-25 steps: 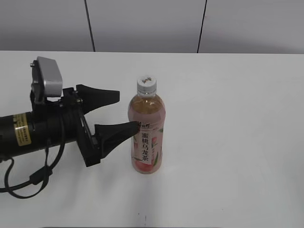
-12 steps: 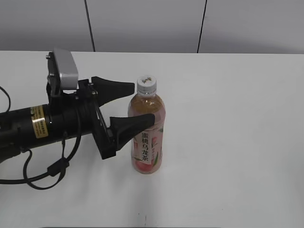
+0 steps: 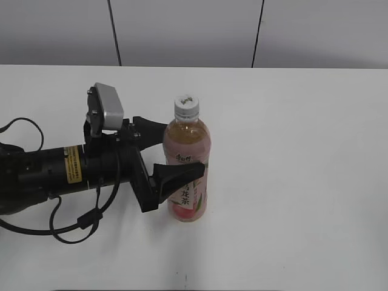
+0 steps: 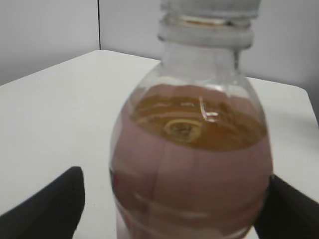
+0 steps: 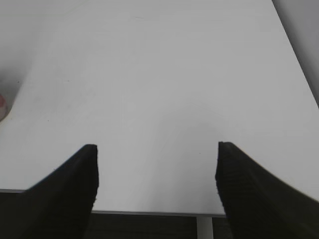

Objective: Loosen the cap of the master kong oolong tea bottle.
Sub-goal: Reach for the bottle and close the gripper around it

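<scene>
The master kong oolong tea bottle [image 3: 193,197] stands upright near the middle of the white table [image 3: 297,151], its white cap [image 3: 187,107] on top. My left gripper [image 3: 183,148] is open with one black finger on each side of the bottle's body, below the shoulder. In the left wrist view the bottle [image 4: 192,149] fills the middle of the frame. The left finger [image 4: 50,209] stands apart from it and the right finger [image 4: 291,209] is at its edge. Only the cap's lower rim [image 4: 209,5] shows there. My right gripper [image 5: 157,149] is open and empty over the table's front edge.
A grey panelled wall runs behind the table. The left arm's cable [image 3: 66,230] loops on the table at the left. A pink sliver at the left edge of the right wrist view [image 5: 1,104] may be the bottle's base.
My left gripper has moved right and a little lower, from beside the bottle to straddling it. The bottle has not moved.
</scene>
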Motion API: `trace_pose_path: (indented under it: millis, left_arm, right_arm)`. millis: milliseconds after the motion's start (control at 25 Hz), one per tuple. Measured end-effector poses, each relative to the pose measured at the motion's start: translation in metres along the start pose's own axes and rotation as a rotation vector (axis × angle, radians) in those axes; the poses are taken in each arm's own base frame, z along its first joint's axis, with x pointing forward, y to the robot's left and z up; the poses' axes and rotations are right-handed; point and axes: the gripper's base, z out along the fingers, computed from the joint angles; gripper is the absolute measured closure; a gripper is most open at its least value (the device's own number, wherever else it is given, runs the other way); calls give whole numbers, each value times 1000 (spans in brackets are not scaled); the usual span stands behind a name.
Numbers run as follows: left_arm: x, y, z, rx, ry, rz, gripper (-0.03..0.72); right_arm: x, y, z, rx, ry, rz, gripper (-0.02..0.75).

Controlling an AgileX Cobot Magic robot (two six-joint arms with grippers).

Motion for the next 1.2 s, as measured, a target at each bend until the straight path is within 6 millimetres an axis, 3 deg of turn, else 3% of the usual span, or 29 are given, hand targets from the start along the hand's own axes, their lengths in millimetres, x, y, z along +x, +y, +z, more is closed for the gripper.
trace_pose_path:
  millis: [480,720,880,1000,1200]
  left_arm:
    - [-13,-14,26,62,-44,45,97]
    - [-15,-13,27,44,-52,35,106]
    - [-15,-13,27,41,-53,34,150]
    - [-15,-12,27,35,-55,31,230]
    - [-15,-12,27,34,-55,31,232]
  right_arm:
    - [0,0,0,0,0,0,183]
    - [0,0,0,0,0,0,183]
    - [0,0,0,0,0,0,183]
    - [0,0,0,0,0,0,183]
    - [0,0,0,0,0,0,183]
